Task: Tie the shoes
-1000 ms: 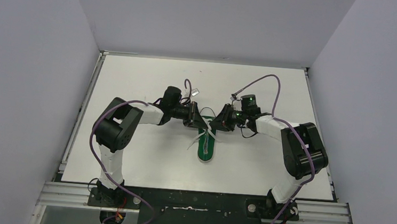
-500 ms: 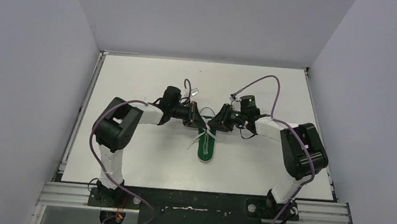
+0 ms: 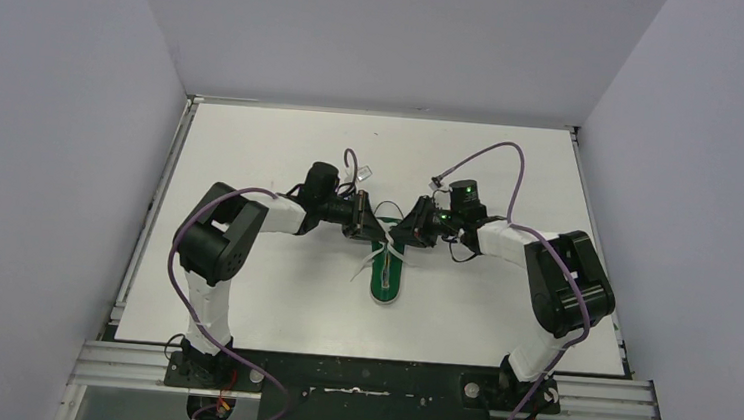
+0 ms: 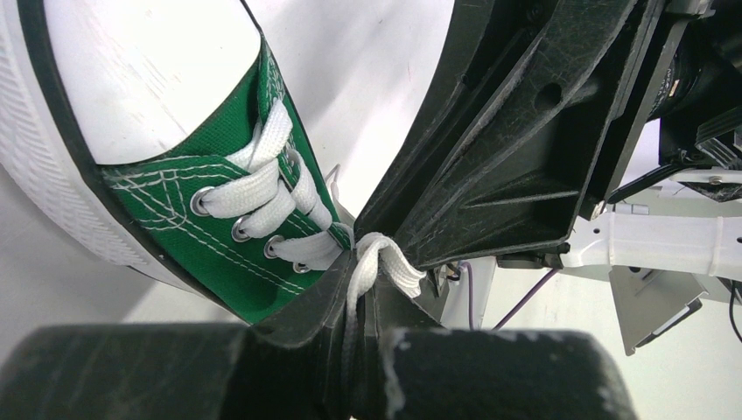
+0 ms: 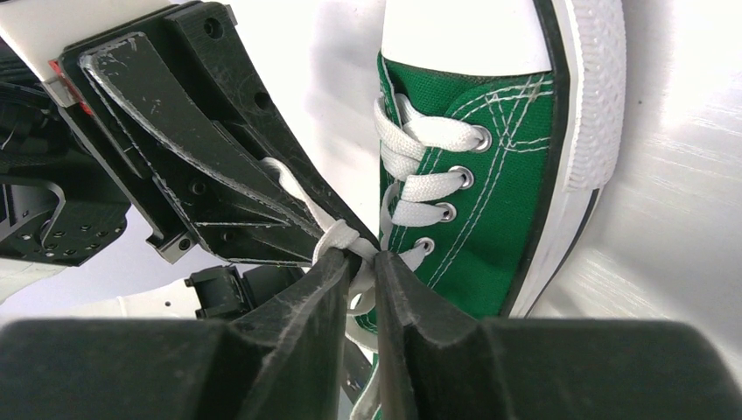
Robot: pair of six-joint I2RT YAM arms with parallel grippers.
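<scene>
**Item:** green sneaker (image 3: 386, 279), one only, at the centre of the white bench (image 3: 252, 150) in the top view. It lies flat between the two arms.

**Change noted:** over the last second the right wrist edges a little toward frame left, nearer the left one. The sneaker itself does not shift. A loose strand trailing off its left side also stays put.

**Reading:** probably a small adjustment of the hold mid-knot. No finished bow is visible, so most of the tying remains.

**Left end effector** (image 4: 357, 297): closed, pinching a strand of the white laces (image 4: 385, 262) that runs down between its fingers.

**Right end effector** (image 5: 360, 267): fingers nearly together. The lace crossing sits at their tips, and a strand passes between them, so it appears gripped.

**Pose:** both arms reach inward from the frame's sides, elbows bent outward. The wrists are roughly level, and the tips almost meet over the laced end of the sneaker. In each wrist view the other end effector fills the space just beside the eyelets.
</scene>
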